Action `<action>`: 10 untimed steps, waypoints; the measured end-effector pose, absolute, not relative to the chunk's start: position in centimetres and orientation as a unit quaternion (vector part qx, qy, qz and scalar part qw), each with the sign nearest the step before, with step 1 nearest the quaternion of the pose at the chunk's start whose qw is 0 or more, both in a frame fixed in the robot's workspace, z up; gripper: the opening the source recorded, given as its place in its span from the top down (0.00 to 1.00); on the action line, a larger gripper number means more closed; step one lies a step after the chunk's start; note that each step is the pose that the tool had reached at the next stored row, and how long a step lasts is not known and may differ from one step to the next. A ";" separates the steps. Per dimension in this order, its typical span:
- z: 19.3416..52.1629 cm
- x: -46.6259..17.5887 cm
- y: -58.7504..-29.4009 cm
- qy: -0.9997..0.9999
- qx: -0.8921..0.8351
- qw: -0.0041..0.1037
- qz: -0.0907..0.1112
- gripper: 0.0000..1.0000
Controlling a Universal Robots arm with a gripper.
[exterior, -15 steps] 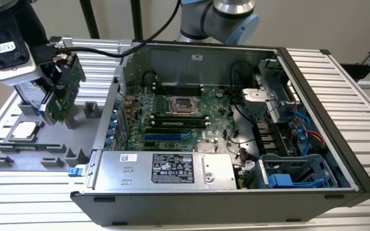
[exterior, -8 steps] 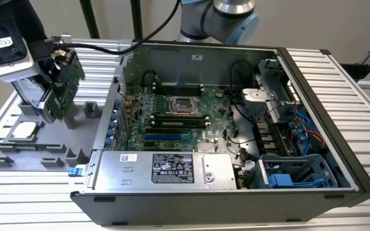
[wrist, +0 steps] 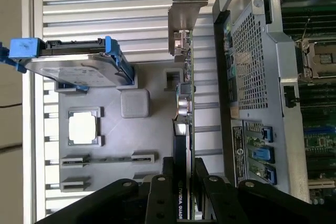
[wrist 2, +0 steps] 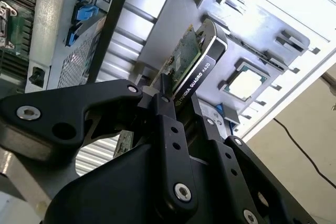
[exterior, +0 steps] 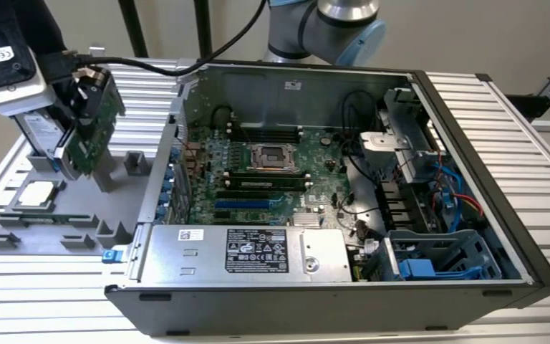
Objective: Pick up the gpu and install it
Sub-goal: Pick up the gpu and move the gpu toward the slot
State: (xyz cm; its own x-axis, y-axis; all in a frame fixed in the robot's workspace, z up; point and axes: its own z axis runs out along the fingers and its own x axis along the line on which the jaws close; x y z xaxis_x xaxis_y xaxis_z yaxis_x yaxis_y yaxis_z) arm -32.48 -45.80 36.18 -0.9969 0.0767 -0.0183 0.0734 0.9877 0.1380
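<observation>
- In the upper left of the exterior view, the gripper [exterior: 82, 93] hangs over the grey tray [exterior: 65, 240]. It is well apart from the open computer case [exterior: 351, 304] that takes up the middle and right of the frame.
- It is clamped on the gpu [exterior: 94, 136], which stands upright with its green board showing. I cannot tell whether the lower edge clears the tray.
- This view also shows the motherboard [exterior: 266, 179] inside the case and a robot arm joint [exterior: 337, 21] behind it.
- The first wrist view sees the gpu [wrist: 184, 103] edge-on, with its silver bracket [wrist: 184, 9] at the end far from the gripper [wrist: 184, 174].
- In that view, a blue-framed hard drive [wrist: 73, 64] stands on the tray [wrist: 152, 85] and a processor chip [wrist: 83, 128] lies flat.
- The second wrist view shows the grip closely. The black fingers [wrist 2: 165, 129] press both faces of the card at its black cooler [wrist 2: 207, 59].
</observation>
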 end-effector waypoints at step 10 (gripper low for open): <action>37.5 -32.5 -45.8 0.997 0.036 0.012 0.068 1.00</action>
